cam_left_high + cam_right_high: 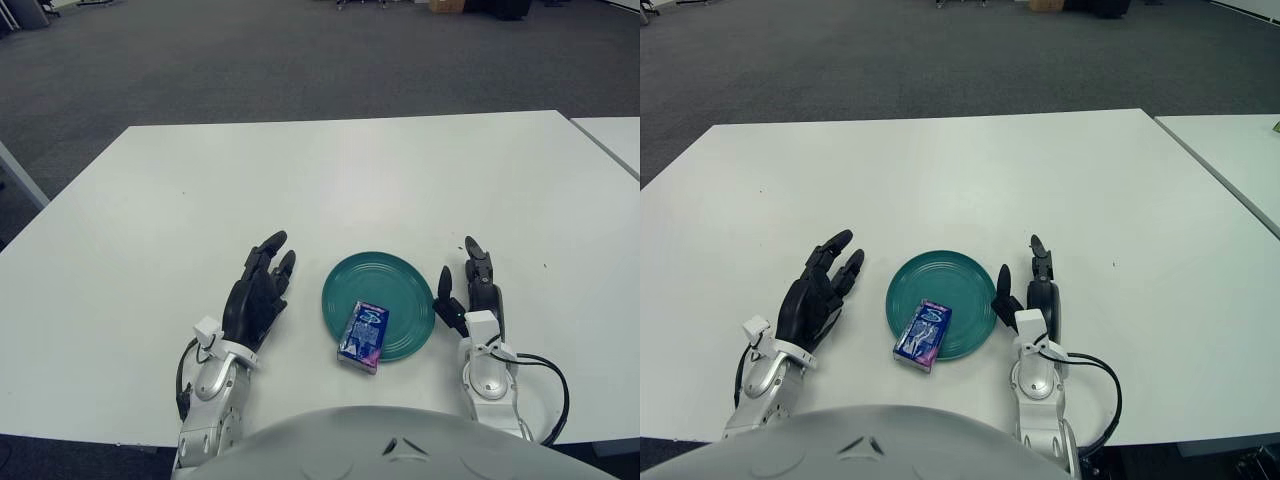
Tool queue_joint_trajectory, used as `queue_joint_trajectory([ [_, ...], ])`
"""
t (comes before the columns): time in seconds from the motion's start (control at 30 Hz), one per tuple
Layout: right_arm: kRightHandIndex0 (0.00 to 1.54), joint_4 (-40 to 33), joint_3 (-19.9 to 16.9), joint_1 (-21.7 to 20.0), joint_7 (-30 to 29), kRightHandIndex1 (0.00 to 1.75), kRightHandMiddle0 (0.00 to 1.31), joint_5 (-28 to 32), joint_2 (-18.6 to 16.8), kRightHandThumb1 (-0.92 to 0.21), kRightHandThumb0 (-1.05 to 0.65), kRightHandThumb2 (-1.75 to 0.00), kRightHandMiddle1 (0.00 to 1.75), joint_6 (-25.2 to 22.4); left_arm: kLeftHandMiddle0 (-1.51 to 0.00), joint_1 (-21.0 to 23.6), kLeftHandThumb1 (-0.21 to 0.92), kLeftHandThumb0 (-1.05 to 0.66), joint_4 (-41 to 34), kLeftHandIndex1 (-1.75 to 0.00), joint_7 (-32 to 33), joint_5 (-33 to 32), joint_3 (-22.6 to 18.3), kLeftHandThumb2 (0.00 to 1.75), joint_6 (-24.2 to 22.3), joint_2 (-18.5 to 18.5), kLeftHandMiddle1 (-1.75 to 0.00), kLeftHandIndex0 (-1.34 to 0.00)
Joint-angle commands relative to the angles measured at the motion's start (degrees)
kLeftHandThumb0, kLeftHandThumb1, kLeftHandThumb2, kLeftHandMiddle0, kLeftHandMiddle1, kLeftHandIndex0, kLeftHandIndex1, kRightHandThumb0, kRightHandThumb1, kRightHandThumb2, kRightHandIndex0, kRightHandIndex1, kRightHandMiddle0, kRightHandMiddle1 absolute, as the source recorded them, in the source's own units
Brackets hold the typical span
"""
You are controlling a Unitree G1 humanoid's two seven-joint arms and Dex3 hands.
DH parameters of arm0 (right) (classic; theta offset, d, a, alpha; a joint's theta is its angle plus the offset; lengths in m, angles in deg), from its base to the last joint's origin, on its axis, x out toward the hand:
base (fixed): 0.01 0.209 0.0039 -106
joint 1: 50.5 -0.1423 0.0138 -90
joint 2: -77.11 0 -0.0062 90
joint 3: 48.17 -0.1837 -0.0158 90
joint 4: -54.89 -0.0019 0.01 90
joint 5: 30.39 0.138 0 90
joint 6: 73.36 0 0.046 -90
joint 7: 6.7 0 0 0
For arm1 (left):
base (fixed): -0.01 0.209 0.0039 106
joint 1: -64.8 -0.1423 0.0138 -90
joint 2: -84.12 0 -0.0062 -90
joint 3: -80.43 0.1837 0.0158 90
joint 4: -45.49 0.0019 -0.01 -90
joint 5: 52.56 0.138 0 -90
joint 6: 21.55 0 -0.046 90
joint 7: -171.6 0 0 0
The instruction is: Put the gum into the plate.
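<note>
White table [330, 170] before me, grey carpet [300, 50] beyond its far edge. A second table [612, 135] shows at the far right, apart from mine by a narrow gap.

Green plate [385, 276] sits near my edge of the table, roughly centred between my two hands.

Gum [365, 336]: small blue and purple pack, lying on the near rim of the plate. Its far end is inside the plate; its near end overhangs the rim toward me, over the white top. So it is partly in, not fully within the dish. Long axis runs roughly near to far, tilted slightly.

My left hand [256, 298] is left of the plate, near it but not touching. Palm faces down, dark fingers [271, 248] stretched forward and a little apart, pointing away and slightly toward the plate. Holding nothing. I cannot tell whether the palm touches the table.

My right hand [474, 297] is just right of the plate, close to its rim. Fingers extended and pointing away from me, thumb [445, 290] sticking out toward the plate. Loose, nothing in it. A black cable [545, 385] loops out from the wrist to the right.

Neither hand touches the gum.

Curved grey part of my own body [390, 445] fills the bottom of the view.
</note>
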Motion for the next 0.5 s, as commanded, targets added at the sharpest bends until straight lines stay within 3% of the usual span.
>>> queue_joint_trajectory([
  [0.0,0.34,6.3,-0.2,0.6,-1.4,0.04,0.00,1.9,-0.9,-0.92,-0.94,-0.95,0.44,0.8,-0.24,0.2,0.92,-1.05,1.3,-0.62,-0.8,0.0,0.2,1.01,2.6,0.0,-0.04,0.00],
  [0.17,0.34,8.3,0.7,1.3,-4.0,0.04,0.00,1.5,-1.1,-0.92,-0.94,-0.94,0.53,5.1,-0.25,0.5,0.92,-1.05,2.3,-0.62,-0.9,0.2,0.3,1.01,3.9,0.1,-0.04,0.00],
  [0.47,0.36,9.7,0.7,1.7,-4.4,0.03,0.00,2.1,0.0,-0.92,-0.93,-0.93,0.59,8.0,-0.28,0.2,0.92,-1.05,2.6,-0.65,-0.9,0.1,0.9,0.99,4.6,-0.1,-0.04,0.00],
])
